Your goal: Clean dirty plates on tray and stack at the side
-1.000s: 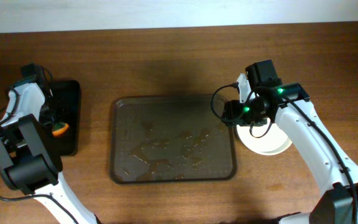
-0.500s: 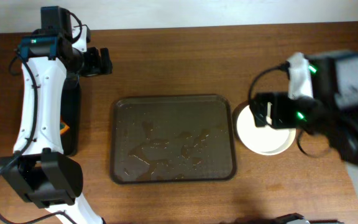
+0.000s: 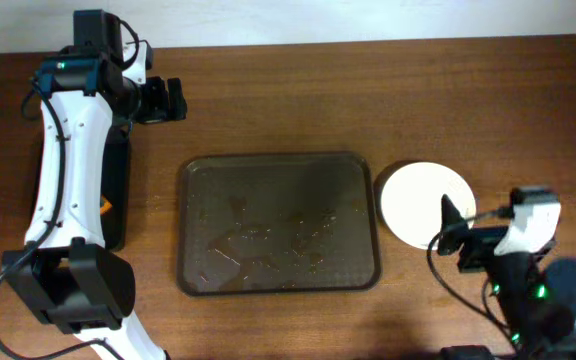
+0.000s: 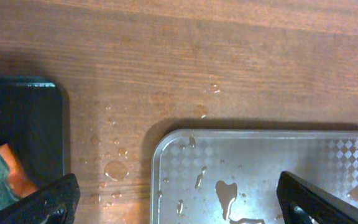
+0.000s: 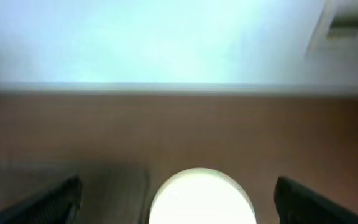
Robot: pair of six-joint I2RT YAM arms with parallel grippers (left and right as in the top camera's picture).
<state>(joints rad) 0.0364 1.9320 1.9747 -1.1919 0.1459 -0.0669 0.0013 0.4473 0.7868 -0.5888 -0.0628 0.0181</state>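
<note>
Brown tray (image 3: 268,185) open from above, white plates (image 3: 418,200) just beside its right rim, left arm (image 3: 63,140) overhanging the black tray (image 3: 118,180).

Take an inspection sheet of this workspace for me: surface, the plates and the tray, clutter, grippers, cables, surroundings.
Surface: wooden table, with water droplets near the tray's corner.
Job's things: tray wet, with no plates on it; plates white, on the table just right of the tray, count cannot be told.
Clutter: black tray at the left, holding an orange sponge.
Grippers: left gripper open and empty; right gripper open and empty, by the plates.
Cables: black cable looped at the right arm.
Surroundings: white wall behind the table.
</note>
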